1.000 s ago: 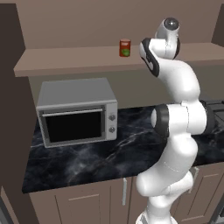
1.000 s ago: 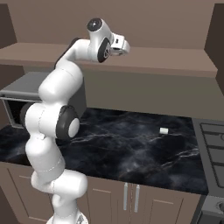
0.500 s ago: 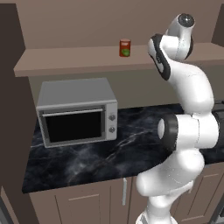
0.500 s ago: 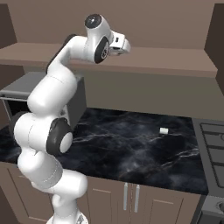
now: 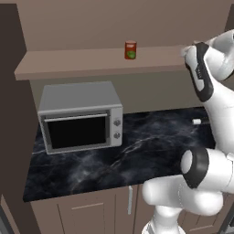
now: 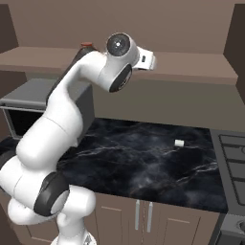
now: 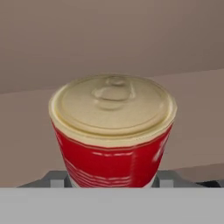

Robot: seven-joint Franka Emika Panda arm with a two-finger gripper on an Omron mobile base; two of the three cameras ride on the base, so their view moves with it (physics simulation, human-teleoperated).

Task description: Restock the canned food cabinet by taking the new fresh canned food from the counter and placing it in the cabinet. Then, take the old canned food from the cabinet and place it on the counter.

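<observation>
The old canned food [image 7: 113,135], red with a cream-white lid, is held upright close in front of the hand camera, off the cabinet's brown shelf [image 7: 26,131]. My gripper [image 7: 112,181] is shut on it, with a grey finger [image 7: 56,178] at each side of its base. The new fresh canned food [image 5: 130,50], orange-red with a green patch, stands on the cabinet ledge [image 5: 68,64], left of my hand [image 5: 188,49]. In the right base view its top [image 6: 86,45] peeks out behind the arm, and my hand [image 6: 146,60] reaches over the ledge [image 6: 191,72].
A grey microwave [image 5: 80,116] [image 6: 28,103] stands on the black marble counter [image 5: 137,151] [image 6: 143,162] at the left. A small white object [image 5: 196,122] [image 6: 179,143] lies on the counter's right part. A stove [image 6: 234,158] borders the counter at the far right.
The arm has swung to the right along the cabinet ledge, and its elbow has moved with it. The new can on the ledge has stayed in place.
</observation>
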